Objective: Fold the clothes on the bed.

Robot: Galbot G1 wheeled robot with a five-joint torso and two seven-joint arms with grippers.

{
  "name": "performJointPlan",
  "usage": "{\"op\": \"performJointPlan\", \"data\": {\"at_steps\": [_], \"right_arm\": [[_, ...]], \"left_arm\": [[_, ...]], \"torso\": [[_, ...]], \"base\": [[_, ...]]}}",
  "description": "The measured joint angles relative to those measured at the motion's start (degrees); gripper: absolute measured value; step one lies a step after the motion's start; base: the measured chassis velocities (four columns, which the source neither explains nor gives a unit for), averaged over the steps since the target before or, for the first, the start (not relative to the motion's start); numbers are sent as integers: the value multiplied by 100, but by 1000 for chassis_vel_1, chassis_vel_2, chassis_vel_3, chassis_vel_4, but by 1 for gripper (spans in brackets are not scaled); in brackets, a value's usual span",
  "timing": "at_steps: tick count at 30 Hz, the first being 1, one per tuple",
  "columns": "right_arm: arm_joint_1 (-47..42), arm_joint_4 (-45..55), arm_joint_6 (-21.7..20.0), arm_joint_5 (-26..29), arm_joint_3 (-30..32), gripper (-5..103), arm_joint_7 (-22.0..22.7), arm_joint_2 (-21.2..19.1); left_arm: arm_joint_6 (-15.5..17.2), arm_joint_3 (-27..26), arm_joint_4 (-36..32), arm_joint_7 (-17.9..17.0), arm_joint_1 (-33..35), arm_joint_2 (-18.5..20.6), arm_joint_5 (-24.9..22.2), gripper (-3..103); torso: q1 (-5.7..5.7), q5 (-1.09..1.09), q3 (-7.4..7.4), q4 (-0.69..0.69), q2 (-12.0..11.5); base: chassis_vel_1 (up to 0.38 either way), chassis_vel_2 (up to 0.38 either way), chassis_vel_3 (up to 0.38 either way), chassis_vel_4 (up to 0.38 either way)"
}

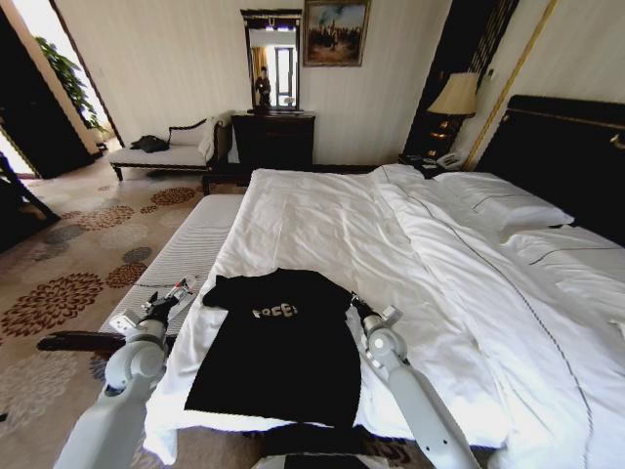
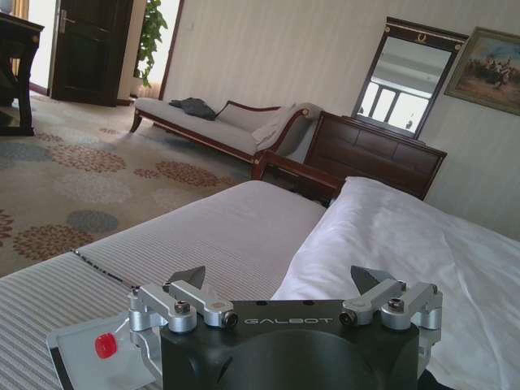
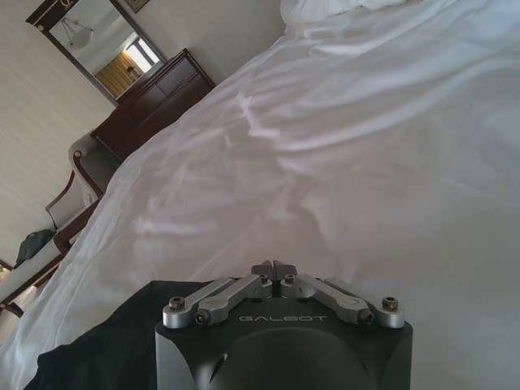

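Observation:
The clothes, one black T-shirt (image 1: 283,342) with white chest lettering, lie spread flat on the near corner of the bed (image 1: 322,215), collar toward the far wall. My left gripper (image 1: 181,290) hovers just off the shirt's left sleeve, over the bed's edge. In the left wrist view this gripper (image 2: 280,280) is open with nothing between its fingers. My right gripper (image 1: 354,301) sits at the shirt's right sleeve. Its fingertips (image 3: 274,266) meet, shut, above the white sheet, with a part of the black shirt (image 3: 106,349) beside it.
A pale striped bench (image 1: 195,244) runs along the bed's left side, with a small red-capped bottle (image 2: 104,345) on a clear tray. Pillows (image 1: 508,210) and the dark headboard (image 1: 566,147) are at the right. A chaise (image 1: 161,151) and dresser (image 1: 273,137) stand by the far wall.

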Motion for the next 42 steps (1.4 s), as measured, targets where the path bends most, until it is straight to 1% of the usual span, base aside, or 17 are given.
{"op": "performJointPlan", "data": {"at_steps": [4,7,9,14,23,27,33,35,37,41,42], "right_arm": [[102,-55,5,2,47,0,3,-85],[360,-328,5,4,56,0,22,-272],[408,-387,5,3,51,0,23,-302],[810,-930,5,-22,17,0,13,-526],[1133,-1457,46,-136,24,0,-102,-752],[1159,-1581,52,-144,85,0,-117,-909],[1115,-1628,53,-179,154,0,-119,-1084],[1061,-1622,54,-242,162,0,-150,-1142],[924,-1506,103,-436,141,0,-305,-1197],[825,-1279,111,-566,134,0,-332,-1217],[811,-1169,72,-675,173,10,-238,-1230]], "left_arm": [[0,16,10,-8,-17,-9,9,100],[0,53,9,-17,-38,-20,23,100],[0,58,10,-19,-41,-21,24,100],[-16,74,2,-22,-5,-39,76,100],[-45,62,62,-12,-5,-22,83,100],[-50,58,96,-11,-40,-5,63,100],[-57,97,119,-9,-74,-14,58,100],[-58,120,127,-8,-90,-25,58,100],[-59,136,133,-7,-107,-36,59,100],[-60,129,134,-6,-109,-39,59,100],[-62,107,135,-5,-97,-39,58,100]], "torso": [[0,0,0,0,0],[0,1,0,0,0],[0,0,0,0,0],[0,0,1,0,0],[0,0,1,1,0],[0,0,0,-1,0],[0,0,0,0,0],[0,0,0,0,0],[0,0,0,-2,-1],[0,0,0,-2,0],[0,1,0,1,0]], "base": [[0,0,0,0],[0,0,0,0],[0,0,0,0],[0,0,0,0],[0,0,0,0],[0,0,0,0],[0,0,0,0],[0,0,0,0],[0,0,0,0],[0,0,0,0],[0,0,0,0]]}}
